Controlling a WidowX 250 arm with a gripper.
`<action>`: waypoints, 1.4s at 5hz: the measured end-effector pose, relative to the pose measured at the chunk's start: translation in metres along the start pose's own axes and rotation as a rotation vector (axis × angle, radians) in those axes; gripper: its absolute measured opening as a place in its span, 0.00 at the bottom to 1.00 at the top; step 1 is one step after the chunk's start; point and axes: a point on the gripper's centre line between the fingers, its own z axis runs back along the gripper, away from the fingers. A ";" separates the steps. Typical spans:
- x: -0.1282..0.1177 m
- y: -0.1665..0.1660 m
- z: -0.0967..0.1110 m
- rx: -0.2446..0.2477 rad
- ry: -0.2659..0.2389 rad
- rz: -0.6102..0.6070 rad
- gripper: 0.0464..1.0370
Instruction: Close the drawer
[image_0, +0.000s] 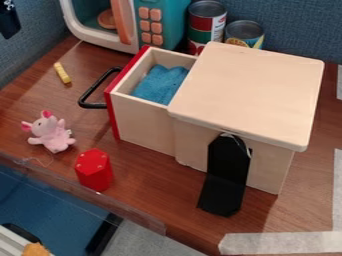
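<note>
1. The drawer (143, 120) is open, sticking out of the left side of the wooden box (250, 92) on the tabletop (147, 182).
2. Its red front (112, 117) carries a black handle (83, 97), and a blue cloth (162, 82) lies inside.
3. The claw (9, 20) is at the upper left edge, cut off by it and well apart from the handle; I cannot tell whether it is released or clenched.
4. A black stand (227, 172) leans against the box's near side.
5. Near the red front are a pink plush toy (52, 134) and an upright red block (93, 171); a small yellow piece (62, 73) lies beyond the handle.
6. Behind the drawer are a toy microwave (160, 25) and two cans: a taller one (206, 25) and a shorter one (244, 34).
7. Pale tape (280, 243) runs along the near right.
</note>
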 end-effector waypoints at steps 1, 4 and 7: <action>-0.002 0.000 -0.013 -0.025 0.025 -0.009 0.96; 0.003 -0.003 -0.051 -0.085 0.003 -0.737 0.96; 0.030 -0.023 -0.077 -0.134 0.056 -1.472 0.96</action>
